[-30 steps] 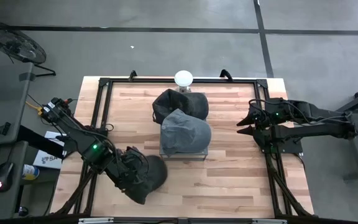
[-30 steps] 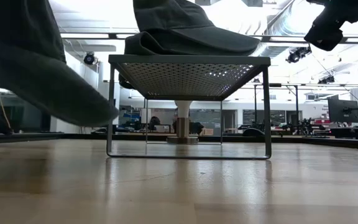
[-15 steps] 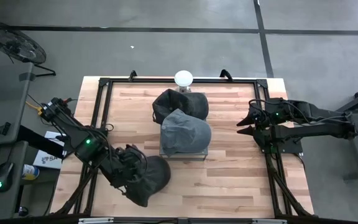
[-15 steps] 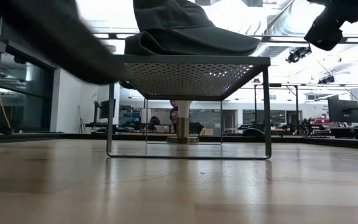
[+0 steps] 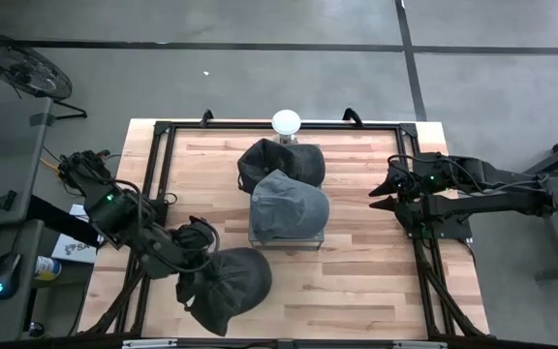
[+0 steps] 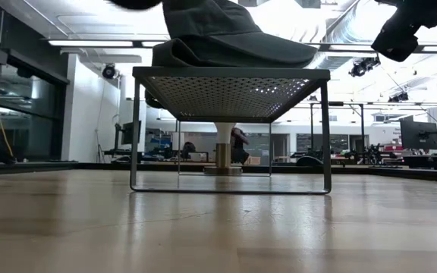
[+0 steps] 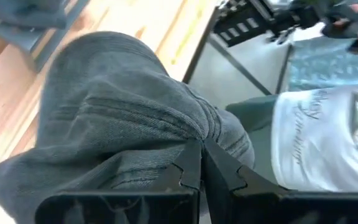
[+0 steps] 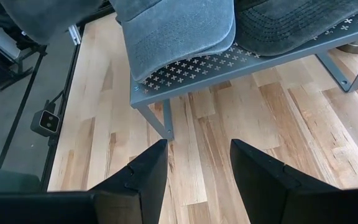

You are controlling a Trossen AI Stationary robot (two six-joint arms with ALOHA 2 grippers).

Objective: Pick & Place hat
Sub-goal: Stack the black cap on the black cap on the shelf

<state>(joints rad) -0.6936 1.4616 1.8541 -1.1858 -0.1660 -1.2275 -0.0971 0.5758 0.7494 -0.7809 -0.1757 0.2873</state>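
Since the earlier frame, the left pincer [image 5: 198,254] has carried the dark grey hat [image 5: 229,287] a little farther toward the metal stand [image 5: 315,238], and the hat has risen almost out of the low view, where only a dark edge [image 6: 133,3] shows above the stand. The left pincer is clamped fully on a fold of the hat's fabric [image 7: 129,118], its two fingers [image 7: 192,163] pressed together; the hat hangs from it off the stand's near left corner, over the wooden counter [image 5: 376,281]. Two more hats sit on the stand: a grey one [image 5: 289,206] on top toward the near side and a darker one [image 5: 281,160] partly under it on the far side. Just behind the stand is a white round-topped post [image 5: 286,122]. The right pincer [image 5: 384,192] waits to the stand's right, near the counter's black frame [image 5: 420,252], its jaws partly apart and gripping nothing [image 8: 194,165].
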